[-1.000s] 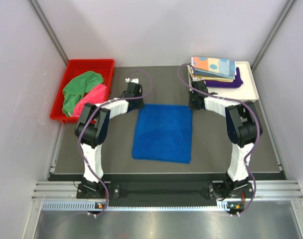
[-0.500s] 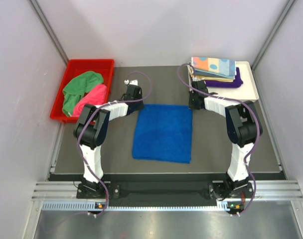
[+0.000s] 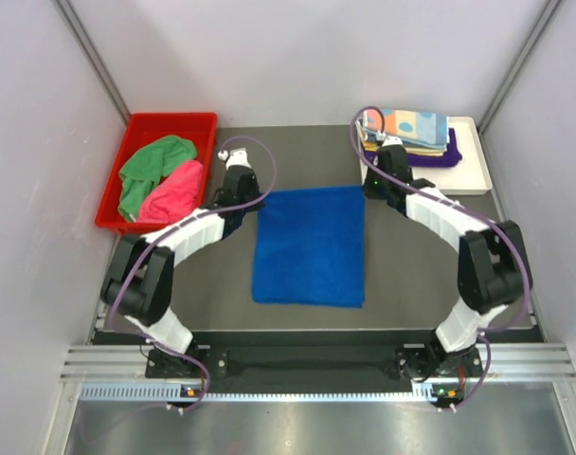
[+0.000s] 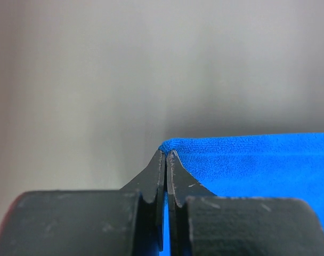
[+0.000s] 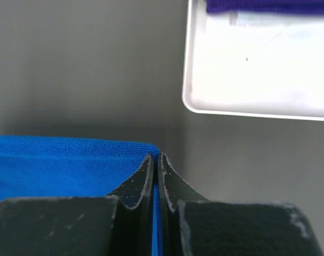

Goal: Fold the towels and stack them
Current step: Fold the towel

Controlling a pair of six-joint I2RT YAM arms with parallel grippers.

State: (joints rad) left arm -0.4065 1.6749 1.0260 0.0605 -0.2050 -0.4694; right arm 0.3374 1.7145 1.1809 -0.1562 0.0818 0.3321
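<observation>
A royal blue towel lies spread on the dark mat in the middle of the top view. My left gripper is shut on its far left corner, blue terry pinched between the black fingers. My right gripper is shut on the far right corner of the same blue towel. The far edge is raised off the mat between both grippers. A folded stack of towels, orange-pink with teal dots on top and purple below, sits on the white tray.
A red bin at the back left holds a green towel and a pink towel. The white tray's corner lies just beyond my right gripper. Grey walls close in both sides.
The left gripper closed on the blue towel's far left corner. Both arms then stretched farther from their bases, and the towel's far edge has lifted and moved toward the back.
</observation>
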